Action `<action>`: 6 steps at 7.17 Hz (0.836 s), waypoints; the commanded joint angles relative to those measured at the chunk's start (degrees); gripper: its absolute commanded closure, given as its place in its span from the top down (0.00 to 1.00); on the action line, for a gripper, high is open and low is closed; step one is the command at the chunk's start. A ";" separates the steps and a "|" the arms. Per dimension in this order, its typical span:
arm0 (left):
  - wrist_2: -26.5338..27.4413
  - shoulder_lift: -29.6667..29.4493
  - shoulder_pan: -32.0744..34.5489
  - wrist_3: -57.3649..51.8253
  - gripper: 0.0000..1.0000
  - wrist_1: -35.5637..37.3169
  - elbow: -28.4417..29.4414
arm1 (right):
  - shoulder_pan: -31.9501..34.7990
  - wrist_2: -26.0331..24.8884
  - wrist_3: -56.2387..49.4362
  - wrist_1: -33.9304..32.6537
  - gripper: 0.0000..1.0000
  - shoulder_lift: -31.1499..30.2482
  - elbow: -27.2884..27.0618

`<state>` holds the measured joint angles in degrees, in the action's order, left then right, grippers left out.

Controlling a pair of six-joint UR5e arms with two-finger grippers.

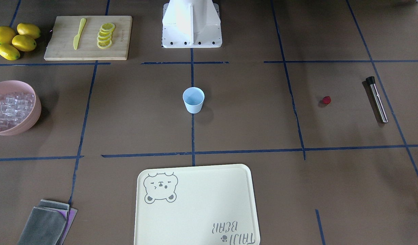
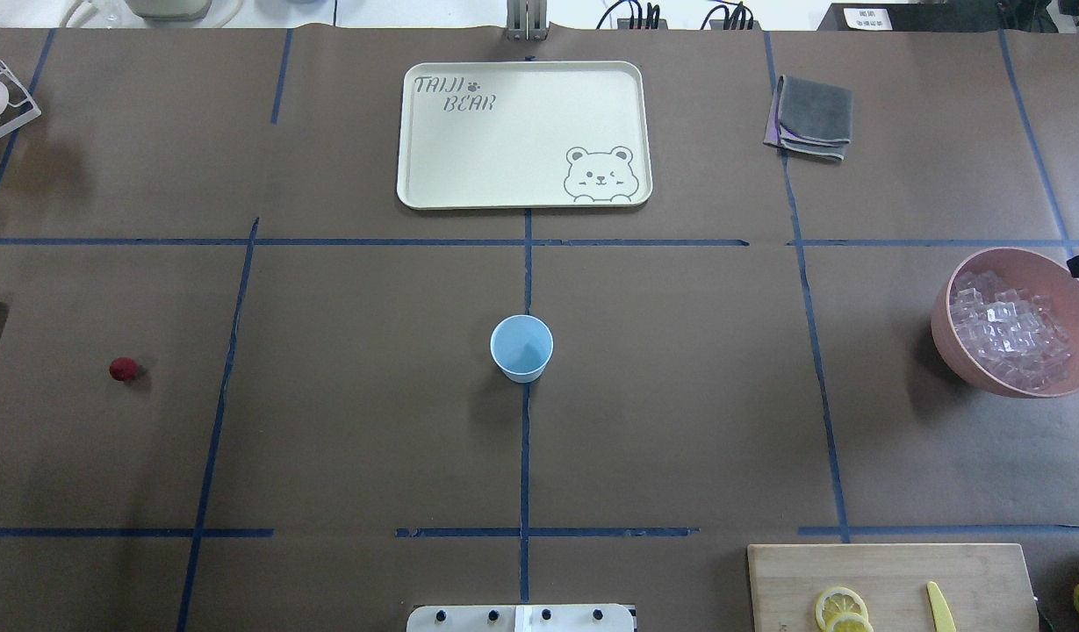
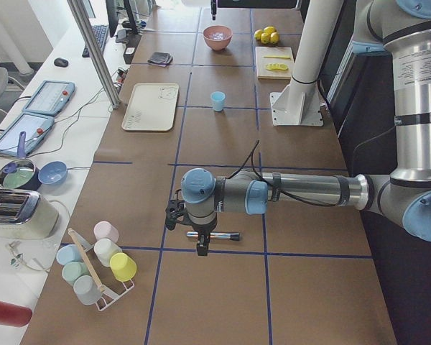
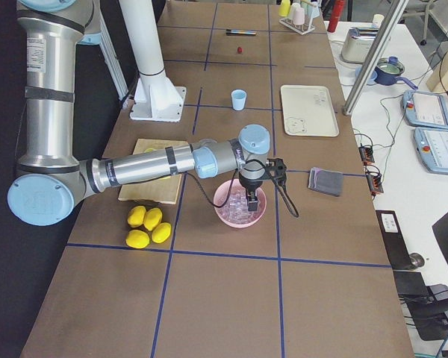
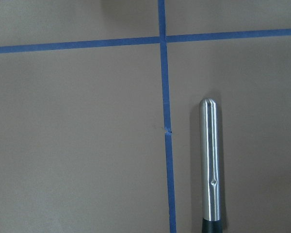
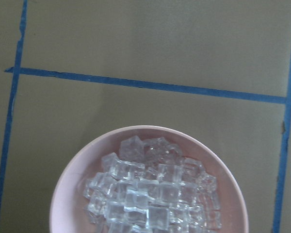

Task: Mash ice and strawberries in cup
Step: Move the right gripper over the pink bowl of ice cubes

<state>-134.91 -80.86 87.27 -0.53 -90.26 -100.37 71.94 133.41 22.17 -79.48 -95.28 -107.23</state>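
Since the cup (image 1: 193, 99) stands empty at the centre of the table, the job looks like it's right at the start, with loading first and mashing later. The right arm hangs over the pink bowl (image 6: 68, 194) with the ice (image 6: 153, 191) piled inside, so grabbing a cube is probably the step in hand. The left arm hovers over the muddler (image 5: 209, 165) way off on the robot's left side. The strawberry (image 1: 326, 100) lies on the bare table near the muddler, well apart from the cup.

To do it well, the robot should go for one cube on top of the pile and pinch it on flat faces, since glassy cubes likely slip. It should let go low over the cup's mouth so nothing bounces out. The cup looks light, so a bump could tip it.

Now the annoying part. The right gripper (image 4: 252, 200) and left gripper (image 3: 201, 248) only show small in the side views, and neither wrist view shows any fingers. So there's no telling whether either one is open or closed. The right wrist view cuts off the bowl's near edge. The overhead view clips the muddler at its left edge. The strawberry is too tiny to make out its green tip.
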 commanded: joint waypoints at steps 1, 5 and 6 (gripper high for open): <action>0.00 -0.09 0.00 0.00 1.00 0.00 0.00 | -5.13 -2.17 9.09 10.00 1.00 -0.52 2.10; 0.00 0.26 0.00 0.00 1.00 0.00 0.00 | -9.89 -7.11 9.48 12.24 0.95 0.61 4.83; 0.00 0.26 0.00 0.00 1.00 0.00 0.00 | -10.33 -7.72 9.13 12.24 0.91 1.14 5.71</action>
<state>-134.91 -80.66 87.28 -0.53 -90.26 -100.37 62.24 126.39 31.67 -67.30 -94.84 -102.61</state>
